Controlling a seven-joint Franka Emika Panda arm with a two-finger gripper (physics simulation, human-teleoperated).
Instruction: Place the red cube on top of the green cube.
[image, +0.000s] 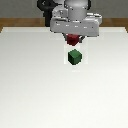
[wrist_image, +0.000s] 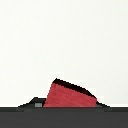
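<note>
You have two cubes in play, one of each colour, and one arm. The green cube sits alone on the white table, resting flat on it. The red cube is off the table, up between the fingers of the gripper, just above the green cube and a little farther from the camera in the exterior view; the two cubes are apart, with a strip of white table showing between them.

In the wrist view the red cube fills the space right at the gripper, tilted, with one corner raised, and the dark finger parts sit against its lower sides. So the claw is clenched on the red cube. The green cube does not show in the wrist view; only bare white tabletop lies beyond the red one.

For room: the green cube stands well away from every table edge you can see. The far edge, where the white top meets the brown wooden floor, lies behind the arm's grey body. To either side of the green cube, and toward the camera, the tabletop is open white surface with no other thing on it.
</note>
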